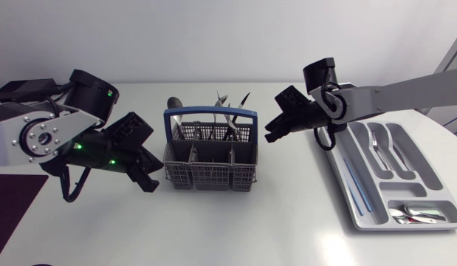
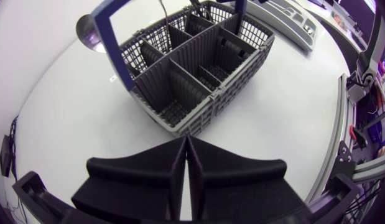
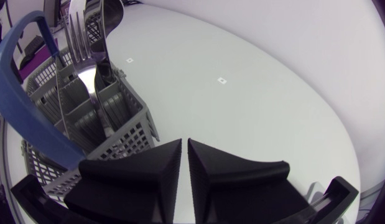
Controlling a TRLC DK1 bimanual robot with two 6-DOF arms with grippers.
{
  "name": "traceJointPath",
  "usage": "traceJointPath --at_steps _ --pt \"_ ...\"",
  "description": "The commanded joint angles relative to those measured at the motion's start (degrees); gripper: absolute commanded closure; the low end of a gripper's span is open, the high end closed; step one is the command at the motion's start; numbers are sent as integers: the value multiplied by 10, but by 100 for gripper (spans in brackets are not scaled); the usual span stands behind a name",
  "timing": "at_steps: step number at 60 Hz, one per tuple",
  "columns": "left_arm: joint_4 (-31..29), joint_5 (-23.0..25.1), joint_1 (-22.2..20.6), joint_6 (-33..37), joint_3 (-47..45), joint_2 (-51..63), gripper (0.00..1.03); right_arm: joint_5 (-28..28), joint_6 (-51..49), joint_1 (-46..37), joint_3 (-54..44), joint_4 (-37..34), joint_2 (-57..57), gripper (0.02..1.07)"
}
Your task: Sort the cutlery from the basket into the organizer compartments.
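Cutlery (image 1: 227, 109) stands in the far compartments of the basket (image 1: 210, 166): forks (image 3: 77, 37) with their tines up, and a spoon (image 1: 174, 103) leaning out past the far left corner. The basket is grey mesh with a blue handle (image 1: 210, 113) arching over it, and it sits a little left of the middle of the table (image 1: 250, 229). The organizer (image 1: 432, 177), a grey tray, lies well apart at the right, skewed to the table's edge. Forks and spoons (image 1: 379, 148) lie lengthwise in its long compartments and more spoons (image 1: 416, 213) lie across the near compartment. A thin bluish strip (image 1: 355, 188) runs along its leftmost slot; I cannot tell what it is.

My right pincer (image 1: 271, 133) hangs above the table just right of the basket's far right corner, apart from it, with its fingers nearly shut on nothing. My right arm (image 1: 405, 92) comes in from the right, past the organizer's far end. My left pincer (image 1: 148, 183) is low, just left of the basket's near left corner and not touching it. Its fingers are pressed together and hold nothing. My left arm (image 1: 43, 137) shows small green lights.

The table is white and smooth, glossy enough to carry soft glare at the near right. A small square mark (image 3: 222, 79) sits on the bare surface ahead of my right pincer.
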Motion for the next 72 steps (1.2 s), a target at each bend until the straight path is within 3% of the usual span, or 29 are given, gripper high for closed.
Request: traceJointPath --at_steps 1,19,34,72 --pt "5 8 -8 21 -23 7 100 -20 36 2 46 -24 38 101" --pt "30 14 -5 33 -37 35 100 -98 105 -5 169 -83 120 101" --pt "71 14 28 31 -22 87 100 -184 144 -12 237 -154 169 101" --pt "97 44 95 36 75 207 100 -251 102 -21 82 -168 72 101"
